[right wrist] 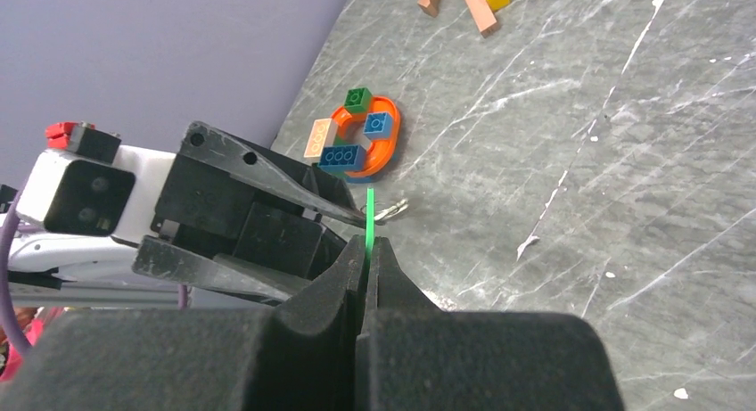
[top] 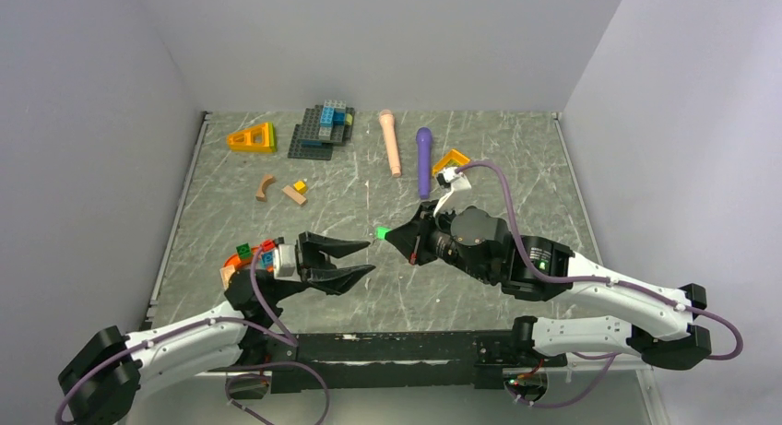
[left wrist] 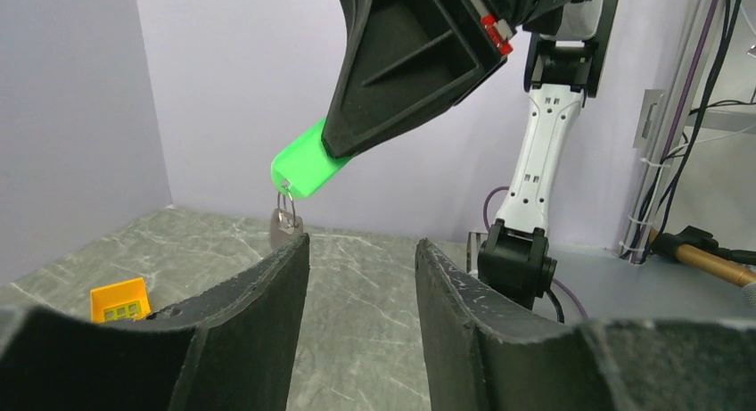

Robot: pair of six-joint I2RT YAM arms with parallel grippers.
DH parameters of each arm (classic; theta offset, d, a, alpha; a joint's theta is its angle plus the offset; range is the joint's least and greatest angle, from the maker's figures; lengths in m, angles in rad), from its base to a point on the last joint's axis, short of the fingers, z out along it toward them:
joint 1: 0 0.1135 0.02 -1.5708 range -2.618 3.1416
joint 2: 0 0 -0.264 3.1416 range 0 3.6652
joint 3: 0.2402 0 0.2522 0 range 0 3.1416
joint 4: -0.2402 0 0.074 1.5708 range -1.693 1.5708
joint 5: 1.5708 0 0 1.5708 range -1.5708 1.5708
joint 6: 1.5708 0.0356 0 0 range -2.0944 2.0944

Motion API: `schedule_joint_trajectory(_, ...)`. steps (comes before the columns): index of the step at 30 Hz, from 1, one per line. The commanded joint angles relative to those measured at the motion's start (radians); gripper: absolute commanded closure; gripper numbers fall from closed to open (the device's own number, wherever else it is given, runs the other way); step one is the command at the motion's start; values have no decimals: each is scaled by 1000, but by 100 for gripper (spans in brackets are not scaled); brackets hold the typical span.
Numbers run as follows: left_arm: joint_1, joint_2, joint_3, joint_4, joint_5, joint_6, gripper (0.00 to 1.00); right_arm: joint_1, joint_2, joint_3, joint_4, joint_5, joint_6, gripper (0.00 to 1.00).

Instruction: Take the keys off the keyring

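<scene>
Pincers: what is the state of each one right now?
Left pincer: open, holding nothing.
Right pincer: closed on the green tag.

1. A grey, stone-patterned tabletop with white veins formed the floor of the enclosure.
2. Plain pale lilac walls closed it in at the back and both sides.
3. A metal strip ran along the tabletop's left edge.
4. The light was soft and even.
</scene>
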Motion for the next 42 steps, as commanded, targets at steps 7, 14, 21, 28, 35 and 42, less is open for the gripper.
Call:
schedule_joint_trajectory(7, -30, 70, 57, 111, -37, 42, 53, 3, -21, 46, 7, -2, 8, 100)
schedule_joint_trajectory(14, -30, 79, 73, 87, -62, 56, 50, 5, -27, 37, 15, -19, 13, 100)
schedule_joint_trajectory(21, -32, 92, 95, 52, -73, 74, 51, 7, -30, 28, 22, -29, 16, 100)
schedule_joint_trajectory(28, -32, 122, 109, 68, -71, 64, 64, 14, -35, 21, 32, -44, 17, 100)
schedule_joint_trajectory(35, -32, 138, 126, 58, -75, 50, 97, 19, -43, 9, 43, -51, 19, 100)
schedule_joint_trajectory(42, -32, 120, 135, 19, -64, 40, 100, 22, -60, -13, 61, -68, 9, 100)
